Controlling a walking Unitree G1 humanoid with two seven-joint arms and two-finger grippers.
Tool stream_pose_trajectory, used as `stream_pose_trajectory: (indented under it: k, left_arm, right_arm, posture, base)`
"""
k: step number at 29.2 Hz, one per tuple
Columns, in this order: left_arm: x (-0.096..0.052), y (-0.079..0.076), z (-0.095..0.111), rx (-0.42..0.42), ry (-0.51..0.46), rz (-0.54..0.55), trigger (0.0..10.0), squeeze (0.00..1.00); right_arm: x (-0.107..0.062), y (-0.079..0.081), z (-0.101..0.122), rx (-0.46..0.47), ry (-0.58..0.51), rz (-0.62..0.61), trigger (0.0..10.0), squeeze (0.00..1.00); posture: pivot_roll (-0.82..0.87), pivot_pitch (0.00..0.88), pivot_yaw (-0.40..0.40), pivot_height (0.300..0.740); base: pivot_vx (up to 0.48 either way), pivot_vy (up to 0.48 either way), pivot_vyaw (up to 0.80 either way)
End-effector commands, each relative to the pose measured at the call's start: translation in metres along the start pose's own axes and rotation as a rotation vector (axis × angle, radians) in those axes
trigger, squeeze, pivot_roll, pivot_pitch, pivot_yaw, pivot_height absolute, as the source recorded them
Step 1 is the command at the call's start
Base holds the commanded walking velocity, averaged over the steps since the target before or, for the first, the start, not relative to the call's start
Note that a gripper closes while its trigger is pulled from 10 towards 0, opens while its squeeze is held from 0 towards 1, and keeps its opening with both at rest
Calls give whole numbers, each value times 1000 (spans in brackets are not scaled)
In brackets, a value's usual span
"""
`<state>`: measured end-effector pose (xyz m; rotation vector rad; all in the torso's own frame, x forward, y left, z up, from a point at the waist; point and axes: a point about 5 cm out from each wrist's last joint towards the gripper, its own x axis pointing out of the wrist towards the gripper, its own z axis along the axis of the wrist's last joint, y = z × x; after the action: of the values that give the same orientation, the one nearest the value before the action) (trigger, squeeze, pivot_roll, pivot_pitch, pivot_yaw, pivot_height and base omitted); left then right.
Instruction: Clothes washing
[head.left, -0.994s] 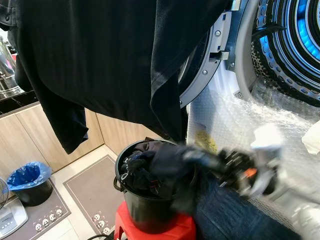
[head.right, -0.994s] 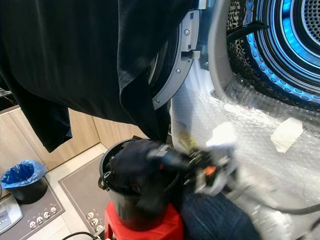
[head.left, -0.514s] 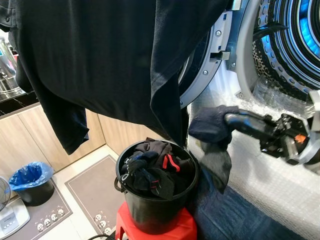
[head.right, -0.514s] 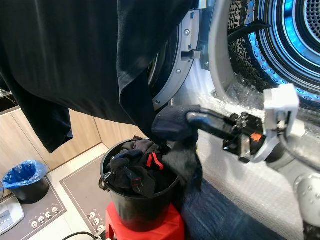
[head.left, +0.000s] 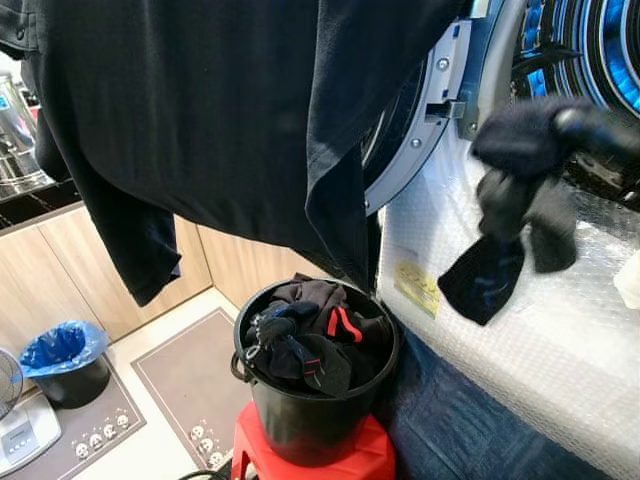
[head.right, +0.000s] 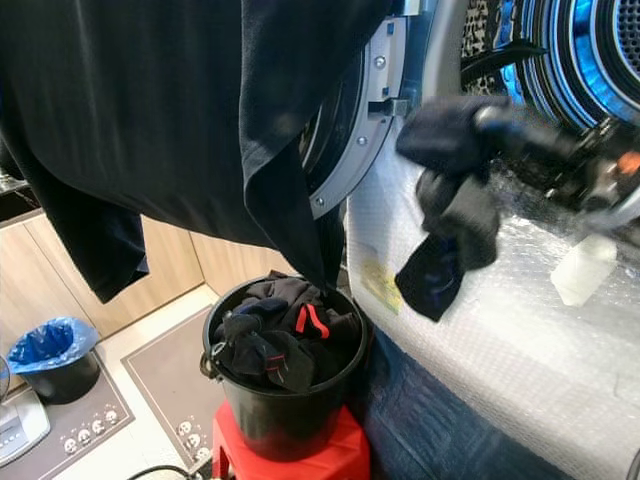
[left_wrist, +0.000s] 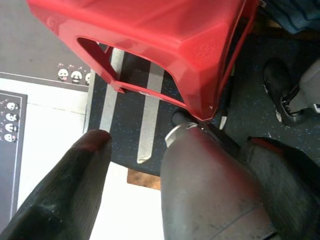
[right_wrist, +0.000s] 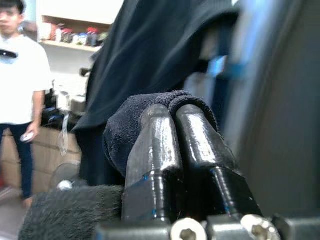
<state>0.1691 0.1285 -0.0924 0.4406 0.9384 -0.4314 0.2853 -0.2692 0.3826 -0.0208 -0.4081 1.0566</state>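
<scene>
My right gripper (head.left: 565, 125) is shut on a dark sock (head.left: 510, 200), held in the air by the washing machine's drum opening (head.right: 570, 50). The sock dangles over the bubble-wrapped front (head.left: 540, 340). In the right wrist view the fingers (right_wrist: 155, 145) pinch the sock's cuff (right_wrist: 125, 130). Below and to the left, a black bucket (head.left: 300, 430) full of dark clothes (head.left: 310, 335) stands on a red stool (head.left: 300, 465). My left gripper (left_wrist: 180, 140) hangs open low beside the stool (left_wrist: 150, 45).
A large black shirt (head.left: 220, 120) hangs over the open washer door (head.left: 420, 130). Blue denim fabric (head.left: 470, 440) lies at the machine's foot. A blue-lined bin (head.left: 60, 360) sits on the floor mat at the left. A person (right_wrist: 20, 90) stands by the counter.
My right gripper pulled the sock out of the bucket and carried it up and to the right, toward the drum opening. The bucket and stool stayed put.
</scene>
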Motion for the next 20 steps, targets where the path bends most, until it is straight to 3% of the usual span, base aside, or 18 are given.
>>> stream_pose_trajectory:
  k: [1, 10, 11, 12, 13, 14, 15, 20]
  left_arm:
    - [-1, -2, -5, 11, 20, -6, 10000, 0]
    - [-1, -5, -6, 12, 22, -11, 10000, 0]
    - [-1, -5, -6, 12, 21, -13, 10000, 0]
    - [-1, -5, -6, 12, 21, -13, 10000, 0]
    - [-1, -5, -6, 12, 22, -13, 10000, 0]
    - [-1, -6, -6, 12, 22, -14, 10000, 0]
    - [-1, -6, -6, 12, 22, -14, 10000, 0]
    - [-1, -6, -6, 13, 23, -14, 10000, 0]
  right_arm:
    - [-2, -4, 10, -35, -11, -34, 10000, 0]
    - [8, -40, 6, -49, 65, -347, 10000, 0]
    - [7, -52, 6, -65, 81, -469, 10000, 0]
    - [7, -52, 6, -65, 81, -469, 10000, 0]
    - [6, -58, 6, -62, 94, -544, 10000, 0]
    - [2, -69, 5, -50, 126, -668, 10000, 0]
    - [2, -69, 5, -50, 126, -668, 10000, 0]
    - [-20, -91, 9, -94, 184, -1085, 10000, 0]
  posture:
    - [-151, 0, 22, 740]
    - [-158, 0, 19, 740]
    - [-159, 0, 18, 740]
    - [-159, 0, 18, 740]
    - [-160, 0, 18, 740]
    - [-160, 0, 18, 740]
    - [-160, 0, 18, 740]
    - [-161, 0, 19, 740]
  base:
    - [0, 0, 0]
    - [0, 0, 0]
    - [0, 0, 0]
    - [0, 0, 0]
    - [0, 0, 0]
    - [0, 0, 0]
    - [0, 0, 0]
    - [0, 0, 0]
